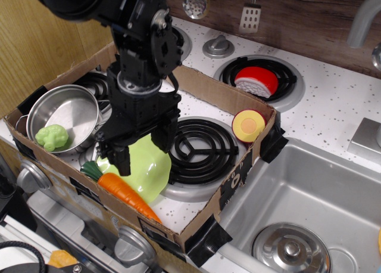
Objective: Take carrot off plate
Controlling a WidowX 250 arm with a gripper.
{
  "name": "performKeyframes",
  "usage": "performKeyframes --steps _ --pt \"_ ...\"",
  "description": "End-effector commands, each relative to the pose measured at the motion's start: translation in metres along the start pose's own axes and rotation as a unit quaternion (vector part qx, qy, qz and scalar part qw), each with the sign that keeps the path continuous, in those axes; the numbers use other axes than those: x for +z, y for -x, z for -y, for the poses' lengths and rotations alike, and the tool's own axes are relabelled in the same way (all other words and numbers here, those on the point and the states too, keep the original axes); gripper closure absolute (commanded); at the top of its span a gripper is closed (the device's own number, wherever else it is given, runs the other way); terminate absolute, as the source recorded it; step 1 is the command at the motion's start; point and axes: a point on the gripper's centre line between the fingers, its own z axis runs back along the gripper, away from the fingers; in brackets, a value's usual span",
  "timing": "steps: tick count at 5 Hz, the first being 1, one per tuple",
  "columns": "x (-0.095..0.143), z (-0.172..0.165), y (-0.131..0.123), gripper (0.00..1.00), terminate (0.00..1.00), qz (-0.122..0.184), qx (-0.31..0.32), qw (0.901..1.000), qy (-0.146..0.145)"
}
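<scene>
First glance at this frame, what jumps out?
The black gripper hangs open over the lime-green plate, left of the front burner. The orange carrot lies along the plate's near rim by the cardboard wall, untouched. To the left, a steel pot holds a green broccoli toy.

Evenly, brightly lit from overhead; soft shadows. Glare on round steel pot point(64, 115) and glossy orange plastic carrot point(128, 195). Sharp throughout, slight grain.

A toy kitchen: stove burners point(193, 145) beside a sink point(309, 207).
</scene>
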Motion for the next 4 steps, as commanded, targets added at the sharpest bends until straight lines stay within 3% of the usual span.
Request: performKeyframes --steps 1,4 --pt "-0.003 0.002 -0.004 0.0 0.0 0.013 0.009 0.9995 0.029" --pt "-0.019 -0.012 -0.004 0.0 0.0 -0.005 0.008 0.9998 0.02"
